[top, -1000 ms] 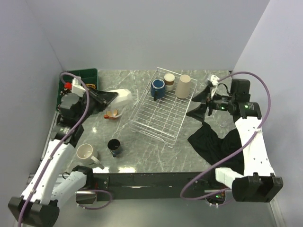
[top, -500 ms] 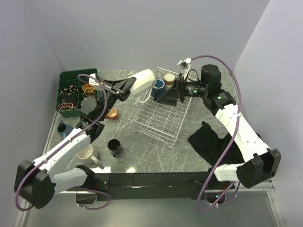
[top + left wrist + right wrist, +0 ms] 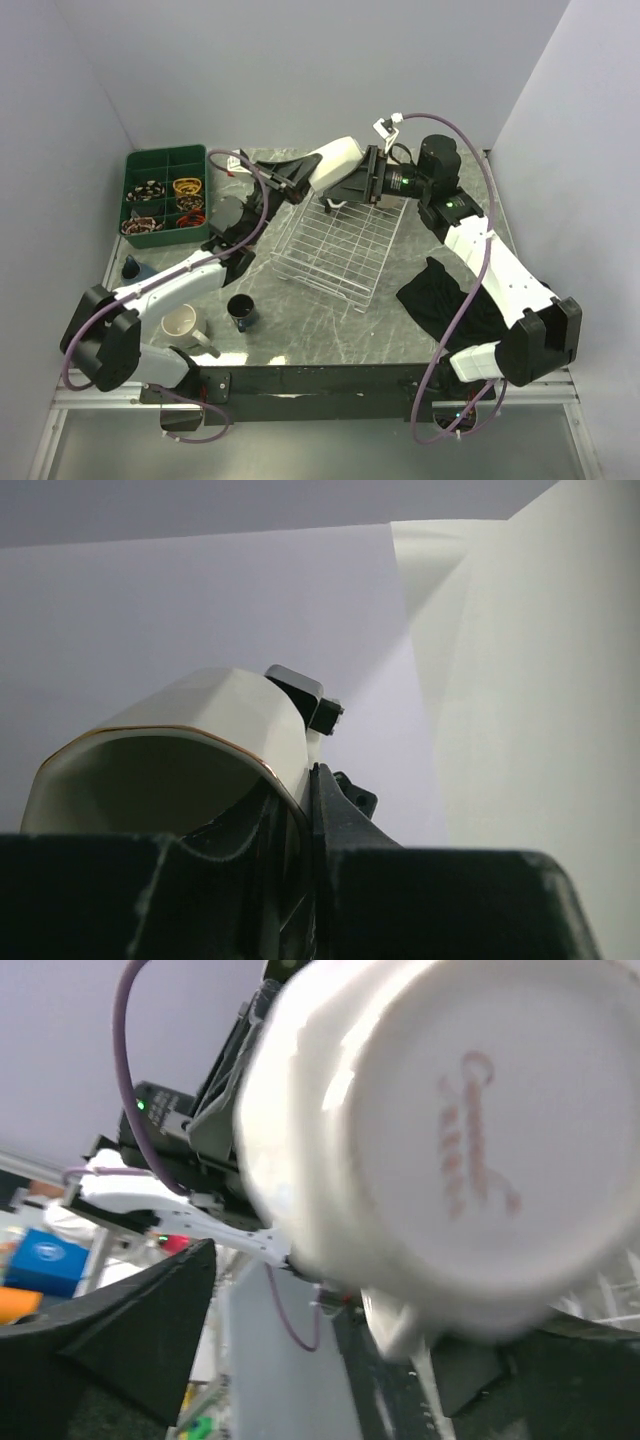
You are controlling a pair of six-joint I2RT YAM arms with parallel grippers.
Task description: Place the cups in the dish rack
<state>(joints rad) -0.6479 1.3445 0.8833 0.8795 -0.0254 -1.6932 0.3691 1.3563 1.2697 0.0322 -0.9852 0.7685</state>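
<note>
Left end effector (image 3: 303,178) clenches white mug (image 3: 338,158) — base seemingly inside the wide-open right end effector (image 3: 355,185).

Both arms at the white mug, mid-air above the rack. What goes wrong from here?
1. The left pincer grips the white mug only by its rim; a nudge from the open right pincer may twist it loose onto the dish rack.
2. The right pincer straddles the mug's wide base; closing there may slip off.

Plain lavender-grey walls (image 3: 300,60) (three sides), grey marbled tabletop (image 3: 330,320), even light.
</note>
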